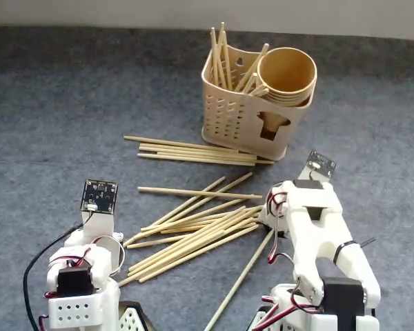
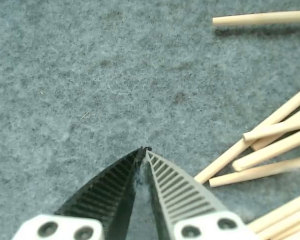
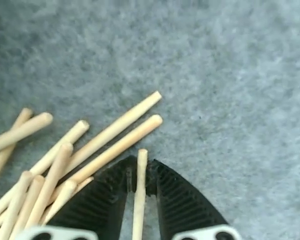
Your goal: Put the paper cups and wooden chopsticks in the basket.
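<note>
One chopstick [image 3: 139,195] lies lengthwise between the jaws of the right gripper [image 3: 141,167]. The jaws are narrowed onto it from both sides, and its blunt end pokes just past their tips. Beside it, the ends of the loose pile [image 3: 65,160] fan out on the grey desk [image 3: 230,75], the nearest sticks touching one jaw.

From above, the pile [image 1: 193,231] sits at 9 o'clock of the right arm [image 1: 317,227], whose body hides its gripper. A long stick [image 1: 240,281] runs out from under that arm toward 7 o'clock; I cannot tell whether it is the pinched one. A tidy row of chopsticks [image 1: 193,152] lies at 12 o'clock of the pile, its far end touching the foot of the basket [image 1: 241,117]. The basket holds upright chopsticks [image 1: 221,55] and stacked paper cups [image 1: 288,72], which neither wrist view shows.

The left gripper [image 2: 145,150] has its jaws closed tip to tip on nothing, over bare desk, with pile ends [image 2: 270,145] near it. The left arm [image 1: 90,269] stands at 8 o'clock of the pile.
</note>
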Tool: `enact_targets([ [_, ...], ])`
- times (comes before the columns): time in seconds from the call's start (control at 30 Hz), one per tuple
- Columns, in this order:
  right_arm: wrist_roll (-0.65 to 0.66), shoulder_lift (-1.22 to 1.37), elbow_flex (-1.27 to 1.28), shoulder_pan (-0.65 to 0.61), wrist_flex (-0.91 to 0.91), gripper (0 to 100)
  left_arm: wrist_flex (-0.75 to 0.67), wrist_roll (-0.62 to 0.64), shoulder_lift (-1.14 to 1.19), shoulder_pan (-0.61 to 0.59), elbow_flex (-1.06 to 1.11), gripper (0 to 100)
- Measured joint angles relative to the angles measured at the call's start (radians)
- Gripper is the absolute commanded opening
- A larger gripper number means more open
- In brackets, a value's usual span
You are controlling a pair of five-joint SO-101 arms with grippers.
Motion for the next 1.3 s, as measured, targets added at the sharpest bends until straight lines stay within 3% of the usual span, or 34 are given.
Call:
enact_targets([
  [0.37,0.025,0.005,-0.161,0.026,0.321,0.5,0.000,0.000,0.000,0.000,0.000,2],
  [0.8,0.025,0.005,-0.560,0.026,0.706,0.5,0.000,0.000,0.000,0.000,0.000,2],
  [1.3,0.025,0.005,-0.799,0.018,0.784,0.5,0.000,0.000,0.000,0.000,0.000,2],
])
